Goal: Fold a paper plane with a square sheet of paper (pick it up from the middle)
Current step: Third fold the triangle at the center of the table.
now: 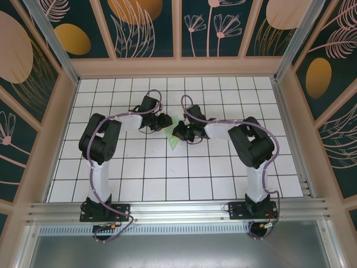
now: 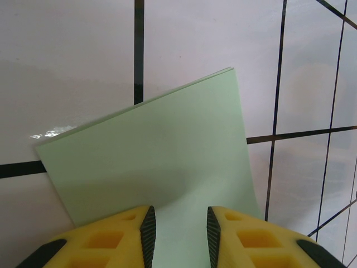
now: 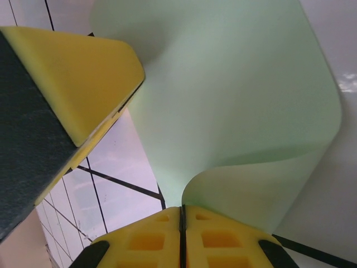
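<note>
Nearest the top camera: ribbed aluminium rail (image 1: pixel 178 211) along the near edge. Bolted on it are the black base of the left arm (image 1: pixel 103 211) at left and the base of the right arm (image 1: pixel 254 209) at right. Behind it is the white tiled counter (image 1: pixel 139 167) with a black grid.

Left side: the left arm has white links, black joints and a purple cable, and bends inward toward the middle. The left claw (image 1: pixel 165 123) sits just left of centre, low over the counter.

Left wrist view: the yellow fingers (image 2: pixel 125 237) with black inner pads stand apart with a clear gap. The left claw (image 2: pixel 178 218) is released, nothing pinched. The pale mint-green paper sheet (image 2: pixel 162 151) runs under that gap and away from it. Its far corner shows two layers edge on edge, so it is doubled over. It lies mostly flat on the counter (image 2: pixel 67 67).

Centre, top view: the sheet (image 1: pixel 174 142) reads as a pale green wedge pointing toward the near edge, between the two claws.

Right side: the right claw (image 1: pixel 180 132) is just right of the sheet, facing the left one.

Right wrist view: the right claw (image 3: pixel 181 212) is clenched, its yellow fingers (image 3: pixel 223 240) pressed together. The sheet's (image 3: pixel 234 100) near edge curls up off the counter (image 3: pixel 128 162) into the seam, so this claw is grasping the sheet. One yellow finger (image 3: pixel 78 78) of the left claw hangs over the sheet at upper left in that view.

Surround: dark teal wall panels (image 1: pixel 150 33) with orange discs and pale plant line drawings.
</note>
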Motion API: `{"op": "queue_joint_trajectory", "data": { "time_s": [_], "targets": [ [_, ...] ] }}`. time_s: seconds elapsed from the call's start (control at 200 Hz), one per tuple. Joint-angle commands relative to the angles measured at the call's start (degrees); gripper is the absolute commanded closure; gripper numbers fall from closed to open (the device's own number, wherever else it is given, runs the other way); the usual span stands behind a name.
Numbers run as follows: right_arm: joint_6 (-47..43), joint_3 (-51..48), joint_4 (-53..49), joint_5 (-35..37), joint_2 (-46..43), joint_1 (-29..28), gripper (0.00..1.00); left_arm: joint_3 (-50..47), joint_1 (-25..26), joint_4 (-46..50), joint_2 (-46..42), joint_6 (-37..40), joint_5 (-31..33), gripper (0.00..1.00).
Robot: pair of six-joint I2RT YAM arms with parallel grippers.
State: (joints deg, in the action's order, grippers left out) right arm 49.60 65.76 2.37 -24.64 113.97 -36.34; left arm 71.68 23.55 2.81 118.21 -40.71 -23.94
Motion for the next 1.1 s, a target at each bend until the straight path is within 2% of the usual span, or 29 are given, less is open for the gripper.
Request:
{"op": "queue_joint_trajectory", "data": {
  "time_s": [0.0, 1.096],
  "targets": [
    [-1.6, 1.7, 0.9, -0.9, 1.7, -0.5, 0.90, 0.1, -0.2, 1.8, 2.2, 0.6, 0.1, 0.66],
    [-4.5, 3.7, -2.8, -0.3, 4.2, -0.9, 0.90, 0.0, -0.2, 1.6, 2.1, 0.4, -0.6, 0.66]
  ]
}}
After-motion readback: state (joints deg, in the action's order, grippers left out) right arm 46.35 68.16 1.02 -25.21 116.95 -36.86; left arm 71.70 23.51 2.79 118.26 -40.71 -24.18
